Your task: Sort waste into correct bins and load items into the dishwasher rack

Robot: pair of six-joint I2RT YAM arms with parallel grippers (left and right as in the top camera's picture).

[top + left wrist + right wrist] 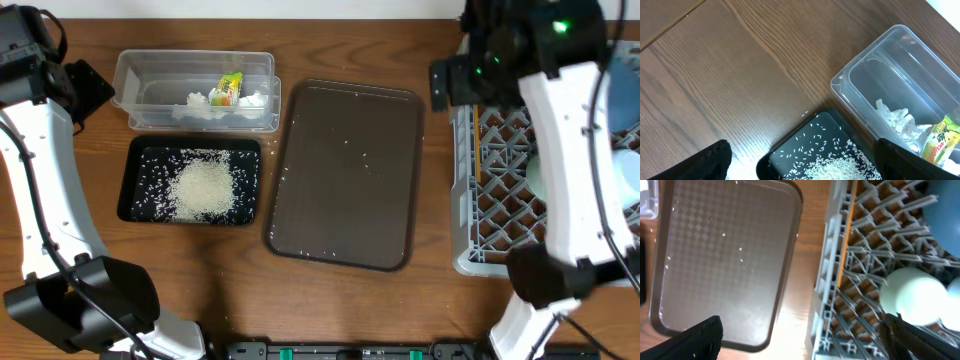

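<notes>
White-shelled arms (45,170) with bulky black joints (85,300); green lights (560,27) on the right one.

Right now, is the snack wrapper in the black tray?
No, the snack wrapper lies in the clear tub beside the tissue; the black tray holds only rice.

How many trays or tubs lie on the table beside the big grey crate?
3: a clear tub at the back left, a black tray holding rice just in front of it, and a brown tray between those and the crate. None looks hidden.
</notes>
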